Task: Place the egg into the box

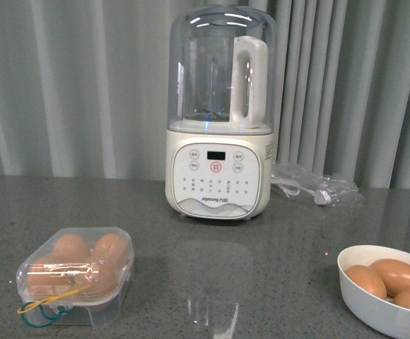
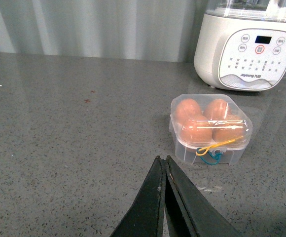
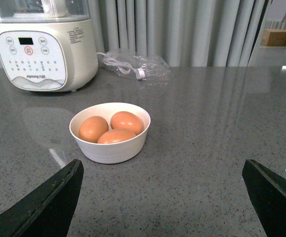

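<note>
The clear plastic box sits at the front left of the grey table with its lid closed over several brown eggs; a yellow and a blue elastic band hang at its front. It also shows in the left wrist view. Three more brown eggs lie in a round white bowl at the front right, also in the right wrist view. My left gripper is shut and empty, short of the box. My right gripper is wide open and empty, short of the bowl. Neither arm shows in the front view.
A white Joyoung blender with a clear jug stands at the back centre. A clear bag holding a cable lies to its right. Grey curtains hang behind the table.
</note>
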Available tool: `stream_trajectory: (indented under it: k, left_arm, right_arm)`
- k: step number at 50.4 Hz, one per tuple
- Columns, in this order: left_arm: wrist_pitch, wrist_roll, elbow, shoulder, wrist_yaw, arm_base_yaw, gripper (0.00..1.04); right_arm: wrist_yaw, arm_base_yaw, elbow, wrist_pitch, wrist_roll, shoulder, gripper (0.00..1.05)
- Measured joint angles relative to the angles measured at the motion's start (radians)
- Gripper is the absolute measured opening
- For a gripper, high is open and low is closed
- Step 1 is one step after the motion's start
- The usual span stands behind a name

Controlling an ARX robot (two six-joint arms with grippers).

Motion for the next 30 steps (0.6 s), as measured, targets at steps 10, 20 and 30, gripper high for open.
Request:
stream_trajectory:
  k: [10,20,30]
  left_arm:
    - [-0.066,0.0,0.0,-0.066,0.0,0.0,0.04]
    - [-0.121,0.0,0.0,-0.121,0.0,0.0,0.04]
    - [-0.297,0.0,0.0,-0.29,0.0,-0.001,0.04]
  right_arm:
    - [0.0,0.0,0.0,0.0,0.0,0.0,0.98]
    - [0.0,0.0,0.0,0.0,0.0,0.0,0.98]
    - [0.0,0.0,0.0,0.0,0.0,0.0,0.98]
